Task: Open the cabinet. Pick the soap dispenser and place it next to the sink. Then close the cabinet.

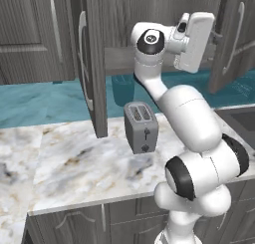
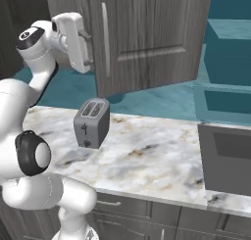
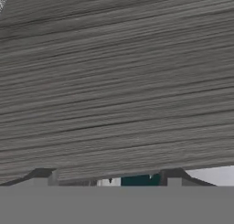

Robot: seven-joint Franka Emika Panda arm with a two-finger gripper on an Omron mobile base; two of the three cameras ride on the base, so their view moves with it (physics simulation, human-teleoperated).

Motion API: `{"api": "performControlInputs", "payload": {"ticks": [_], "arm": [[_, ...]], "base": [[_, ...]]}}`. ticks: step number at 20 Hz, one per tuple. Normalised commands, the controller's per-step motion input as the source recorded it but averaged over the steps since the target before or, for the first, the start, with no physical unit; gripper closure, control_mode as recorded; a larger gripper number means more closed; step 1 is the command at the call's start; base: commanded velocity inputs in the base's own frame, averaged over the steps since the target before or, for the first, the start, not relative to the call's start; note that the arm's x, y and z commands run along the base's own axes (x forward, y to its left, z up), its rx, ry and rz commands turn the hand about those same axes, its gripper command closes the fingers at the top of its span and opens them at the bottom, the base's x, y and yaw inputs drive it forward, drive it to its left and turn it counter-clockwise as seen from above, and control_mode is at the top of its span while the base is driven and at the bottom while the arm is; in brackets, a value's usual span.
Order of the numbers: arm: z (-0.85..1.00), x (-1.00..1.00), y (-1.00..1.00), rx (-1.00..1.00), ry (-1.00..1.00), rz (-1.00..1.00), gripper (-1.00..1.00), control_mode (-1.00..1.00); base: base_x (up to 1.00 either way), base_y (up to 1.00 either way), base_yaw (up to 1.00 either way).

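Observation:
The cabinet (image 1: 164,19) stands with both doors swung out: the left door (image 1: 94,63) is edge-on and the right door (image 1: 234,34) is angled away. My gripper (image 1: 217,38) is raised in the cabinet's opening and points sideways at the right door (image 2: 147,38). In the right base view the gripper (image 2: 88,49) sits just left of that door's edge. The hand view has grey wood grain very close, with the gripper (image 3: 109,177) open and nothing between its fingertips (image 3: 43,175). The soap dispenser is out of view. The sink (image 2: 228,158) lies at the counter's right end.
A grey two-slot toaster (image 1: 141,126) stands on the marble counter (image 1: 74,163) below the cabinet, close to my arm's elbow. The left door hangs low over the counter beside it. Base units with short handles run under the counter's front edge.

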Motion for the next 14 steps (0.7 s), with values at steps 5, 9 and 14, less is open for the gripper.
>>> {"api": "performControlInputs", "payload": {"ticks": [5,9,14], "arm": [[0.0,-0.65,-1.0,0.0,-0.1,0.01,-1.0,-1.0],[0.0,-0.5,-1.0,0.0,-0.1,0.08,-1.0,-1.0],[0.0,-0.33,-1.0,0.0,-0.07,0.13,-1.0,-1.0]], "base": [[0.0,0.0,0.0],[0.0,0.0,0.0],[0.0,0.0,0.0]]}}
